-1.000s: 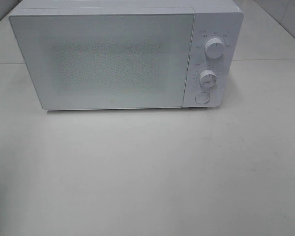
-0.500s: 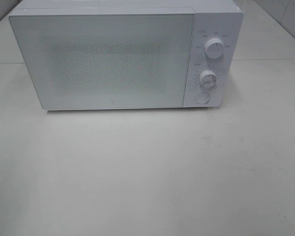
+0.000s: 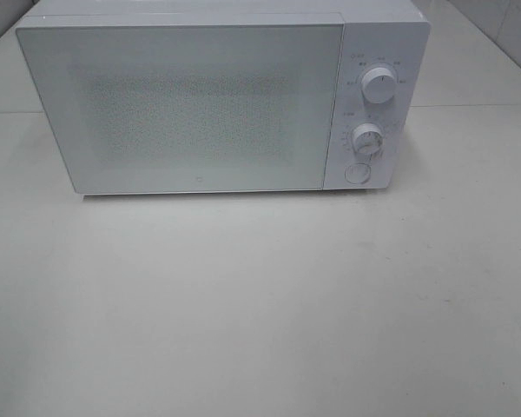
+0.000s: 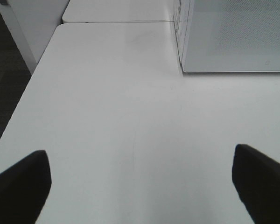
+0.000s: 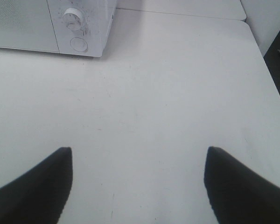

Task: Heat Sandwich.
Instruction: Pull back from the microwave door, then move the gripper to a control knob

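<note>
1. Your left gripper hangs above the table with its jaws spread wide apart. The two dark fingers show at either side of the wrist view, and only bare tabletop lies between them.
2. Your right gripper is also spread apart and grips nothing, with plain tabletop between its fingers.
3. The microwave stands at the far side of the table, facing you, well apart from both grippers.
4. Its door is shut flush with the body. The dotted window reads as pale and cloudy, so you cannot see through it.
5. To the right of the door, three controls sit in one column: the upper knob, the lower knob and a round button at the bottom.
6. No view shows the sandwich, so you cannot tell where it is. The closed door hides the inside of the microwave.
7. The left wrist view catches a lower corner of the door and the microwave's left side. The table's edge runs along the other side of that view, with dark floor beyond it.
8. The right wrist view catches the lower knob and the button on the panel, near the microwave's right front corner. Open tabletop lies between that corner and the gripper.
</note>
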